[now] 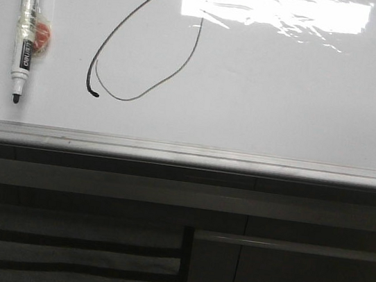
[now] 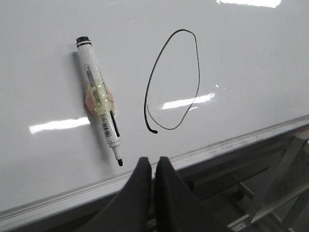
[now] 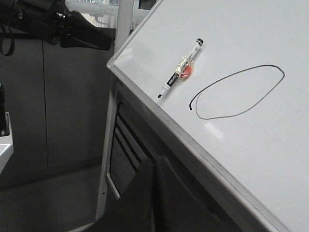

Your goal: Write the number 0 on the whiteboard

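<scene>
A thin black tilted loop — the number 0 [image 1: 149, 41] — is drawn on the whiteboard [image 1: 285, 98], its ends overlapping at a small dark blob, so the writing looks finished. A white marker [image 1: 26, 30] lies uncapped on the board just left of it. Both arms hang off the board's edge — left gripper [image 2: 153, 166] and right gripper [image 3: 153, 166] with jaws pressed together, holding nothing.

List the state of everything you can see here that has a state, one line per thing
marker pen: uncapped, lying on the board, tip toward the rail, not held
number 0: drawn, tilted loop closed with overlapping ends
whiteboard: marked with the loop, glare patch across it
left end effector: shut, empty, off the board
right end effector: shut, empty, off the board
</scene>
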Available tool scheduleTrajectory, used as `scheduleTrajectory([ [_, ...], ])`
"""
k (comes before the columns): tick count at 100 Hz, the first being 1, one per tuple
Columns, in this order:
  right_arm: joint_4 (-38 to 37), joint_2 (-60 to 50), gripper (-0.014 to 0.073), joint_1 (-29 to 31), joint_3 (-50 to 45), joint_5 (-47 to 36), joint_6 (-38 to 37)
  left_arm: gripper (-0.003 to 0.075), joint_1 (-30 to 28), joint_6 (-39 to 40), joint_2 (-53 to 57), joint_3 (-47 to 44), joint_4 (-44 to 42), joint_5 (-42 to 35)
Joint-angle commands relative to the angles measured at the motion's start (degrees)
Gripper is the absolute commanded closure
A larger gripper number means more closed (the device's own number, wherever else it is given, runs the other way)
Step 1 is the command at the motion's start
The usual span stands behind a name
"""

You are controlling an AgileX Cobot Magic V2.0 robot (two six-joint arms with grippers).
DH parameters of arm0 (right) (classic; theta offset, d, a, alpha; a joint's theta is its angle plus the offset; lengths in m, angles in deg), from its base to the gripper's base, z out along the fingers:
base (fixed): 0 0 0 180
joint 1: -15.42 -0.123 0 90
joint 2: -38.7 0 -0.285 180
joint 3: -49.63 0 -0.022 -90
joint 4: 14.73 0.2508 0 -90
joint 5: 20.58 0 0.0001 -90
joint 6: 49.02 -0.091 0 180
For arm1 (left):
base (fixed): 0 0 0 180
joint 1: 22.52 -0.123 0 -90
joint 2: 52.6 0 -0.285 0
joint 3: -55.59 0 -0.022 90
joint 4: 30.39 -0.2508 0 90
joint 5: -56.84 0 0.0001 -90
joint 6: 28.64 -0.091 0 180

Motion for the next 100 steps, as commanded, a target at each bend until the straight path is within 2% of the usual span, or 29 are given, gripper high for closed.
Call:
scheduleTrajectory([
  [1, 0.2, 0.4, 0.0663, -0.1, 1.5, -3.2, -0.1, 0.074, 0.0, 0.2, -0.3, 1.5, 2.2, 0.2],
  [28, 0.2, 0.4, 0.0663, -0.1, 1.5, -3.2, -0.1, 0.074, 0.0, -0.7, 3.1, 1.4, 2.2, 2.6],
  [43, 0.2, 0.4, 0.0663, -0.1, 1.5, -3.2, -0.1, 0.074, 0.0, -5.2, 7.1, 1.3, 2.2, 6.4],
  [49, 0.2, 0.4, 0.0663, -0.1, 1.5, -3.2, -0.1, 0.074, 0.0, -8.6, 9.1, 1.3, 5.2, 7.9],
  [54, 0.2, 0.4, 0.0663, -0.1, 1.5, -3.2, -0.1, 0.074, 0.0, -14.8, 10.8, 1.3, 12.7, 9.6],
  [70, 0.2, 0.4, 0.0663, -0.1, 1.5, -3.2, -0.1, 0.074, -0.6, -42.0, 15.7, 1.3, 38.7, 14.5],
  [82, 0.2, 0.4, 0.0663, -0.1, 1.5, -3.2, -0.1, 0.074, -3.9, -71.1, 19.3, 1.5, 71.6, 22.3],
  [87, 0.2, 0.4, 0.0663, -0.1, 1.5, -3.2, -0.1, 0.074, -6.0, -83.6, 20.2, 1.5, 82.3, 25.8],
  [94, 0.2, 0.4, 0.0663, -0.1, 1.5, -3.2, -0.1, 0.074, -8.5, -91.3, 20.3, 1.5, 90.4, 30.7],
  [100, 0.2, 0.4, 0.0663, -0.1, 1.5, -3.2, -0.1, 0.074, -10.2, -92.6, 20.3, 1.5, 92.0, 35.3],
])
